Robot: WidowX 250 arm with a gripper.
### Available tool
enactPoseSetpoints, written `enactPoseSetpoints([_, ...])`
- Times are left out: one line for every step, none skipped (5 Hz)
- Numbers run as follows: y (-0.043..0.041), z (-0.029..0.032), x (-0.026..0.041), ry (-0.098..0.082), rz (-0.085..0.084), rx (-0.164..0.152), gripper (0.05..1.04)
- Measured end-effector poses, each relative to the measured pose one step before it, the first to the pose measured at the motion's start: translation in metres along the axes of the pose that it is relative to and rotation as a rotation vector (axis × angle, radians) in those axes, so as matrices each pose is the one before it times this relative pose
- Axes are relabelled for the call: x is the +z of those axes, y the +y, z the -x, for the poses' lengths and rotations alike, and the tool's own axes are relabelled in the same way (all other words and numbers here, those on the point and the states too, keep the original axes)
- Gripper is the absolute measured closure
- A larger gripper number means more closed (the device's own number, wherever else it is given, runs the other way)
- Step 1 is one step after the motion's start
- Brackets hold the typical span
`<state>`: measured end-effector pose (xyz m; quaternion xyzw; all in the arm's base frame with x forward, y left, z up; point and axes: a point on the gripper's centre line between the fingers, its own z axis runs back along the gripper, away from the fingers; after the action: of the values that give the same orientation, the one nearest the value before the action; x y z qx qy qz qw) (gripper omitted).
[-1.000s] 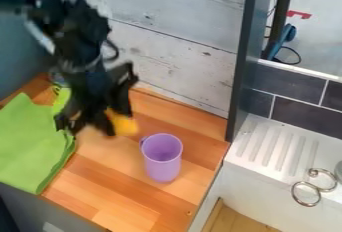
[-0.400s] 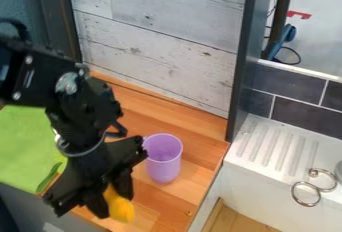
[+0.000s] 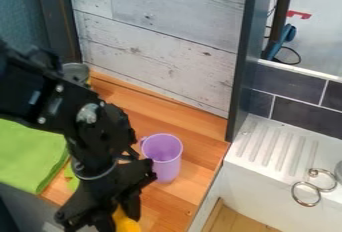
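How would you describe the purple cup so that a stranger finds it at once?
Find the wooden counter beside the white sink. On it stands an open, upright purple cup. Its colour sets it apart from the green cloth and the yellow object in the pincer.

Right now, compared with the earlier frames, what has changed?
The gripper has moved toward the picture's bottom edge, and the yellow object it holds has gone with it; no grasp or release shows. The purple cup stayed put.
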<state>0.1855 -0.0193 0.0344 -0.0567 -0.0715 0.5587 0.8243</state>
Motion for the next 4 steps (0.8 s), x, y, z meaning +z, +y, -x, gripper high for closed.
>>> enactPoseSetpoints([-0.00625,-0.00557,-0.00950,0.0481,0.0504,0.0362,0.714])
enactPoseSetpoints([-0.00122,-0.00168,-0.00668,0.0229,0.0126,0.0358,0.647])
enactPoseSetpoints([0.00246,-0.00421,-0.00016,-0.0189,-0.0079,0.0598,0.366])
enactPoseSetpoints([0.00330,-0.00834,0.01170,-0.0612,-0.0047,0.0581,0.089])
